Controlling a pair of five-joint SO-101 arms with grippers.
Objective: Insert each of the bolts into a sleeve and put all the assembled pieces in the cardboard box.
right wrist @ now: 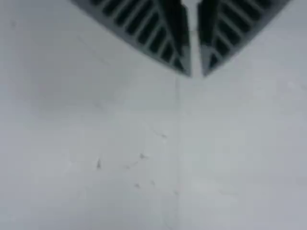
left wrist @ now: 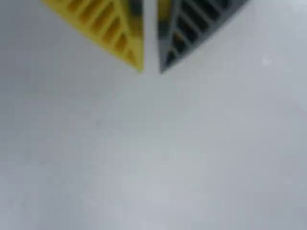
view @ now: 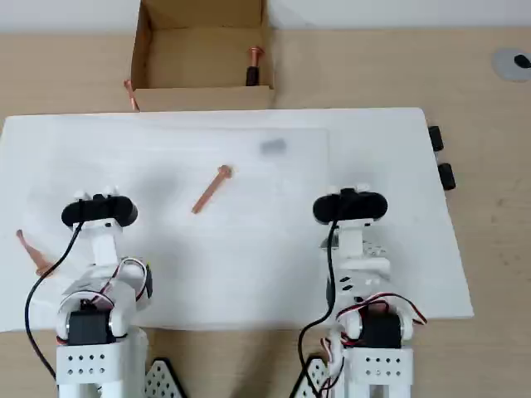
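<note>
Left tool (left wrist: 151,68) and right tool (right wrist: 194,73) closed to a slit, nothing held, bolt (view: 211,189) laid mid-frame, one assembled piece (view: 253,66) placed in box (view: 203,98) at upper frame.

Copper-coloured bolt (view: 212,189), brown cardboard box (view: 203,98), white sheet (view: 249,249); left gripper (left wrist: 151,71) ribbed yellow and grey, right gripper (right wrist: 194,74) ribbed grey
</note>
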